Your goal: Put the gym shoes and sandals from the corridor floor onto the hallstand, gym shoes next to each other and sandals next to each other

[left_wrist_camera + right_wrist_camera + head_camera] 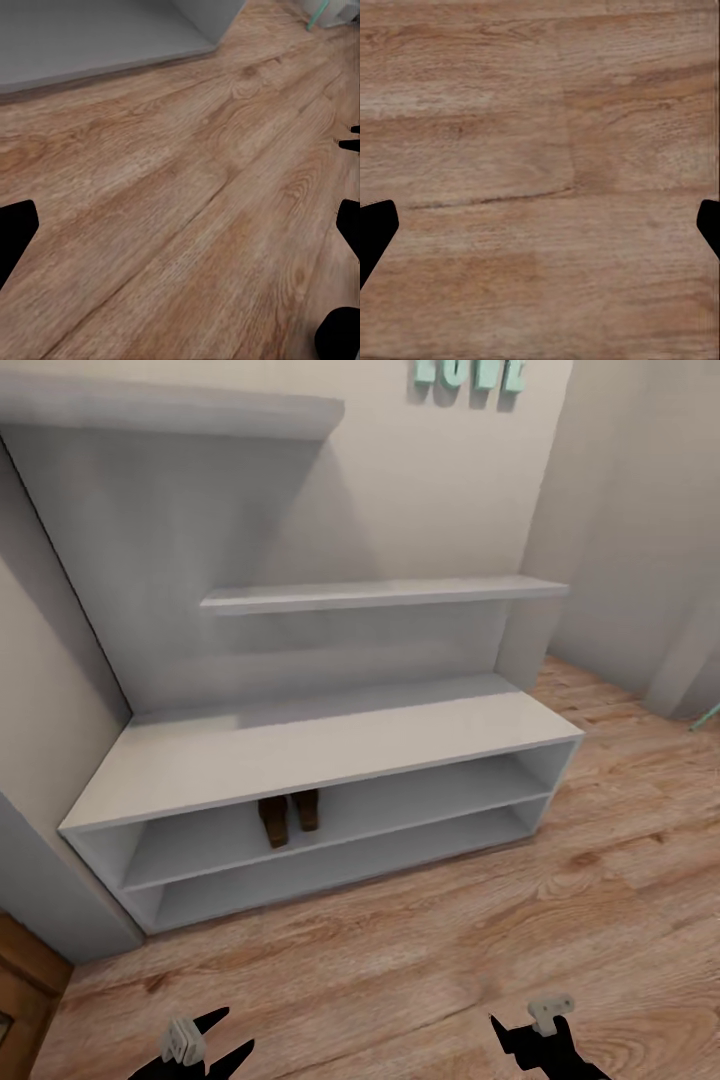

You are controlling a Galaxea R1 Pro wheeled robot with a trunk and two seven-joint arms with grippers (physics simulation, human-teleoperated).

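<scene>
The light grey hallstand (330, 745) stands against the wall ahead of me, and its base (97, 37) shows in the left wrist view. Two brown sandals (275, 820) (306, 808) lie side by side in its upper shelf slot, left of the middle. The gym shoes are out of view. My left gripper (205, 1045) (180, 225) hangs open over the corridor floor (420, 950), with nothing between its fingers. The right gripper (540, 1040) (540, 229) is open too, above bare planks (540, 150).
Teal letters (470, 380) hang on the wall above the hallstand. A teal object (705, 715) (319, 15) pokes in at the far right by a wall corner. A brown wooden panel (25, 980) sits at the lower left. Open plank floor runs in front of the hallstand.
</scene>
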